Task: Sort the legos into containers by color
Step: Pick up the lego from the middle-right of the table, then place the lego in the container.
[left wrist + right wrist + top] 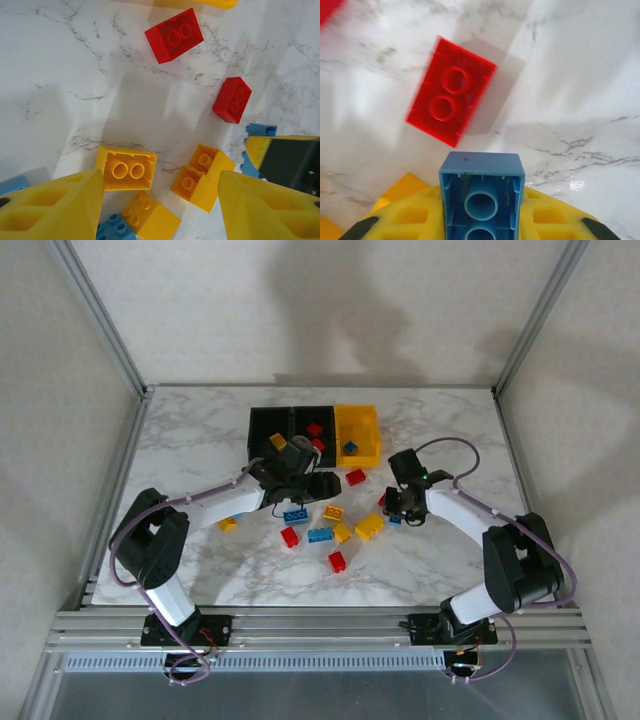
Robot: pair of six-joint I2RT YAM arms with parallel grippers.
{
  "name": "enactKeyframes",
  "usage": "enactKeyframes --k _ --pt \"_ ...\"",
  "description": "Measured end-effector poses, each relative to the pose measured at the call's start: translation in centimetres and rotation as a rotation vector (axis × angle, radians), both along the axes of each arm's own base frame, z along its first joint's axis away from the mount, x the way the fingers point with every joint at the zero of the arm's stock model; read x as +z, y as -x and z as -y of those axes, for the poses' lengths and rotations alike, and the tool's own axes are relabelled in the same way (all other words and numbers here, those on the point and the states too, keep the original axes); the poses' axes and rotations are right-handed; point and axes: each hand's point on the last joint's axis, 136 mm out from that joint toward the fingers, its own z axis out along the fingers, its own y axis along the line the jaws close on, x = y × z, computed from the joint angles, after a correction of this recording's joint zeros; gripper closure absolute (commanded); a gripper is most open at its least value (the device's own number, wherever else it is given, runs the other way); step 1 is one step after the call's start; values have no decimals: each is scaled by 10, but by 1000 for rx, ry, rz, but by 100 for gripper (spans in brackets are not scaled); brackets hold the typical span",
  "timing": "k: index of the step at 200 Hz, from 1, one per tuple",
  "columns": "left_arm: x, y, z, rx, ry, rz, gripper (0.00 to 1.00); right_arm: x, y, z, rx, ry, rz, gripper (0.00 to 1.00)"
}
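White marble-veined table (200, 435); plain beige walls (50, 390); aluminium frame posts (100, 315); soft shadows (330, 310) on back wall.

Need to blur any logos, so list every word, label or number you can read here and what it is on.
None readable. Studs on the red brick are too blurred for any lettering; the blue brick shows a hollow, unmarked underside; the bins bear no visible label.

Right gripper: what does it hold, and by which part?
A blue brick, clamped on its two opposite side walls between the yellow fingers, underside toward the camera.
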Motion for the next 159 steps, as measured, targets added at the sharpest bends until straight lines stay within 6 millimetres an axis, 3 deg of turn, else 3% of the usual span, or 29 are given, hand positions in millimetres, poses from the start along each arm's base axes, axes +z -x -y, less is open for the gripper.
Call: enactKeyframes --k 44,66,114,159 --pt "23 -3 -10 49 42 35 37 68 -55 -26 22 -68 165 78" --pt "39 -7 -22 100 68 66 36 87 -89 -43 38 -94 218 78" --pt "59 -16 -59 235 108 108 35 83 -160 -78 73 -105 243 77" --pt "67 -12 -75 286 119 125 35 69 -212 -98 76 -100 259 75"
